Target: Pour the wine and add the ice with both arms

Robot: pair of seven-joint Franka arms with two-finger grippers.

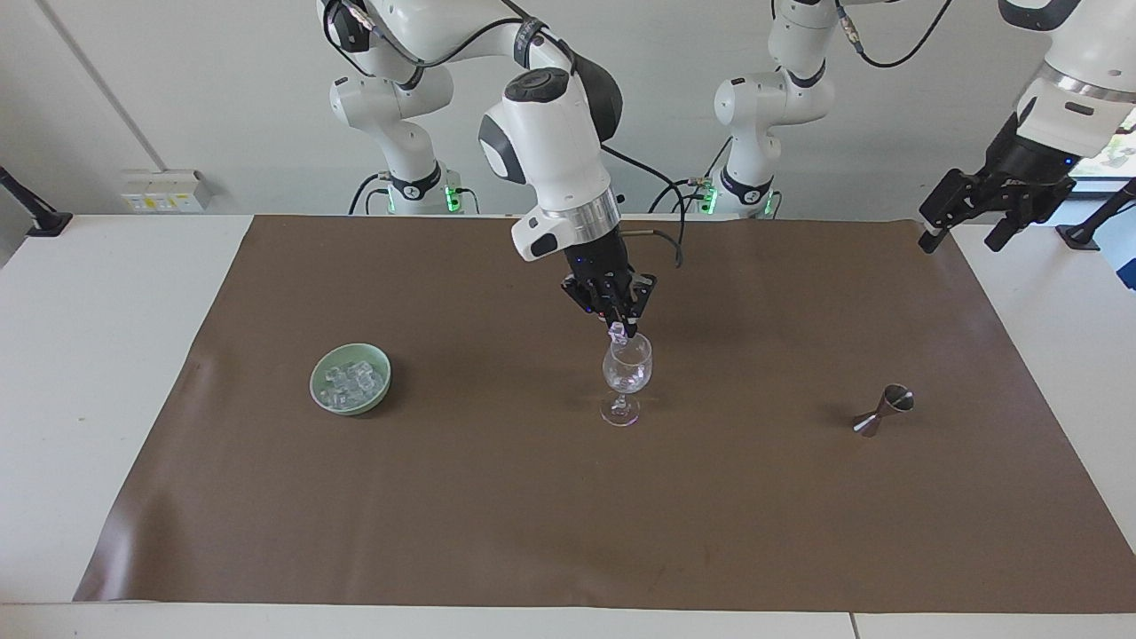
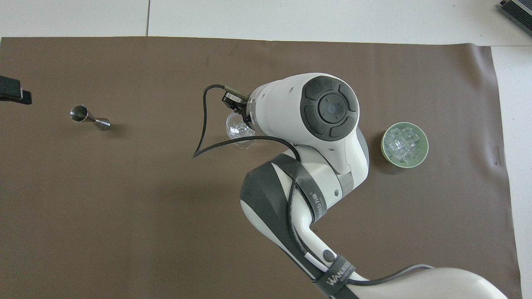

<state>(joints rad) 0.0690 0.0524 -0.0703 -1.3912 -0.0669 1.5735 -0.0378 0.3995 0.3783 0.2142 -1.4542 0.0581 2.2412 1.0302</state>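
**Ice cube held over the glass**

Right hand (image 1: 619, 329) pinched shut on one small clear ice cube (image 1: 617, 332), directly above the rim of the clear stemmed wine glass (image 1: 627, 377). Heap of clear glassy ice (image 1: 352, 382) in the pale green bowl (image 1: 330, 404), toward the right arm's end of the table (image 1: 106, 355). Small steel jigger (image 1: 884, 411) toward the left arm's end. Left hand (image 1: 967, 218) open, empty, raised over the mat's corner. From overhead: bowl unobstructed, glass half covered by the right wrist, held cube hidden.

Wine glass (image 2: 237, 129) half hidden under right arm (image 2: 316, 124) — left pincer (image 2: 12, 92) cut off at the edge
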